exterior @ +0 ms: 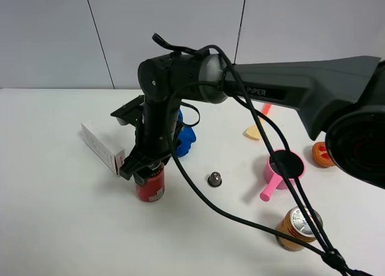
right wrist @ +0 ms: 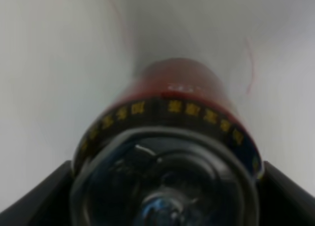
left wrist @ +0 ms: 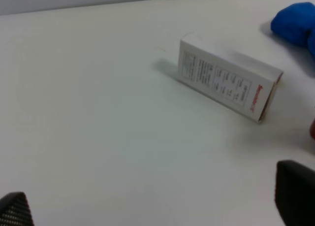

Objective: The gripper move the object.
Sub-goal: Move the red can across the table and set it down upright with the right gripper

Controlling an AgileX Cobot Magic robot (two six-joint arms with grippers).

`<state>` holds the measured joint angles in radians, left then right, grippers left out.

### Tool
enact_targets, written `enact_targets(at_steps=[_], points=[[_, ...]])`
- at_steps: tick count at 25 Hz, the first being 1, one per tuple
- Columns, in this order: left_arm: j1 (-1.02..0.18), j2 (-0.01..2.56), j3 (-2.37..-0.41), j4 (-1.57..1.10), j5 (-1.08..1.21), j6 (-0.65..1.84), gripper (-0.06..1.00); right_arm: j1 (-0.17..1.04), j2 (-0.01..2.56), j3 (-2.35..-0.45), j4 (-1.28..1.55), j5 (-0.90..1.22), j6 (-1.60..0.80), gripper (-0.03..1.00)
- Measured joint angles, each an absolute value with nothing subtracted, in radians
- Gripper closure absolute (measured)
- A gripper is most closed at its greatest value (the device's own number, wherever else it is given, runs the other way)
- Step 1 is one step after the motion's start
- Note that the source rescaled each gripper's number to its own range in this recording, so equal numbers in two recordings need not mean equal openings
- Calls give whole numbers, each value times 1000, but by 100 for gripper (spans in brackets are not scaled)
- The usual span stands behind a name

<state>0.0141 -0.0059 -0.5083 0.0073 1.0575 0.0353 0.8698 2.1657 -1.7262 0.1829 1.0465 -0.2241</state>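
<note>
The slim red-and-black soda can (exterior: 150,184) stands upright on the white table, left of centre in the exterior high view. My right gripper (exterior: 144,166), on the large black arm reaching across from the right, sits over the can's top. In the right wrist view the can (right wrist: 172,103) fills the frame, with a black finger (right wrist: 37,191) pressed against each side of its rim. My left gripper (left wrist: 155,201) is open and empty; only its two fingertips (left wrist: 295,189) show at the frame's corners.
A white carton (exterior: 102,147) lies just left of the can, and also shows in the left wrist view (left wrist: 226,83). A blue object (exterior: 185,141) sits behind the can. A small metal knob (exterior: 215,180), a pink scoop cup (exterior: 280,171) and an orange-gold tin (exterior: 295,228) lie to the right.
</note>
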Motion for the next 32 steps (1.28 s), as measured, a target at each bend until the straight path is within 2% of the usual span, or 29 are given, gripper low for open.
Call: enact_targets(at_steps=[17,26,32], points=[[14,-6,-508,7,1057,35,-6,837,2013,-1726,-49,1211,-97,97],[14,-6,-508,7,1057,35,-6,721,1984,-1726,-88,1203,-84,97],[14,-6,-508,7,1057,35,-6,602,1984,-1726,-85,1105,-83,97]])
